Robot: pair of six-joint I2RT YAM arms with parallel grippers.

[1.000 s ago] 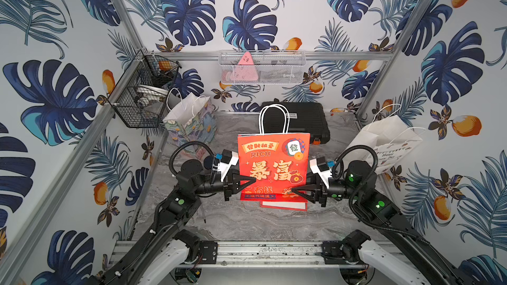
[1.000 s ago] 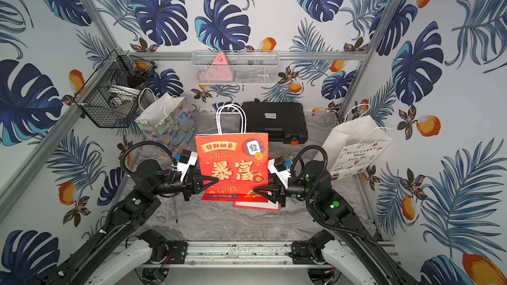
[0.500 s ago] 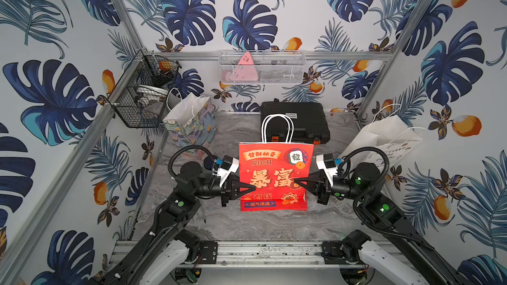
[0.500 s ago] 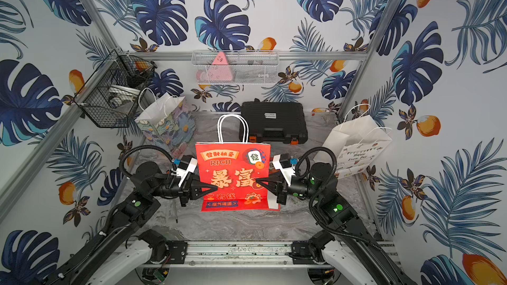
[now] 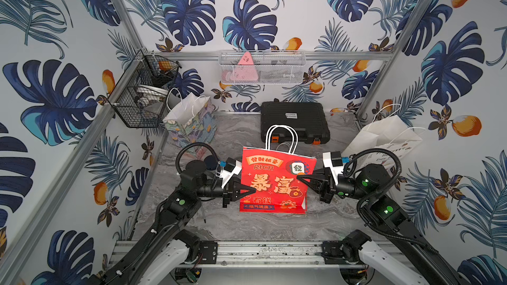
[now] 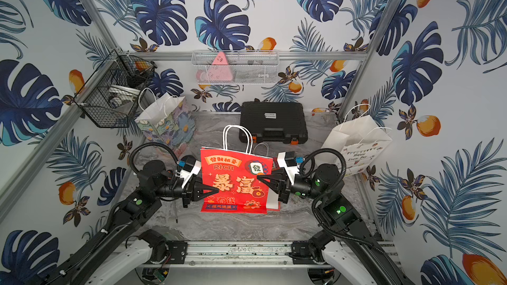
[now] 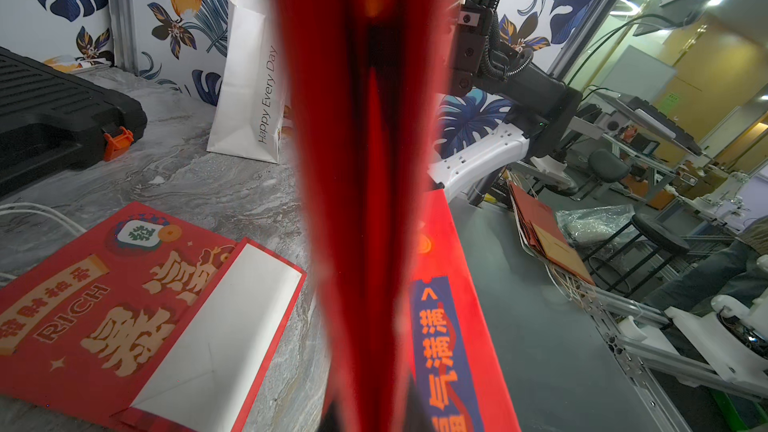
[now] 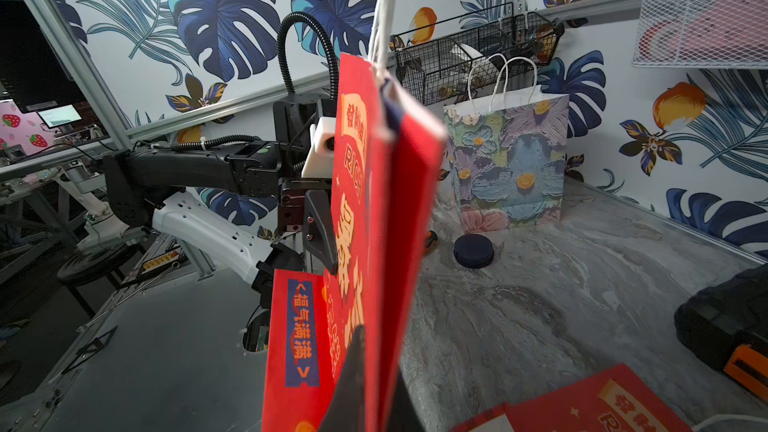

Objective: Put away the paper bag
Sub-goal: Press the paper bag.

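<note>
Spanning the booth floor, the marble table carries everything. Next in size, the red paper bag is held upright and folded flat at the table's front centre, cord handles up, between both arms. A black case lies behind it, well apart. A second red bag lies flat on the marble just beside the held one. The left gripper is pressed together on the bag's left edge; the right gripper pinches its right edge.
</note>
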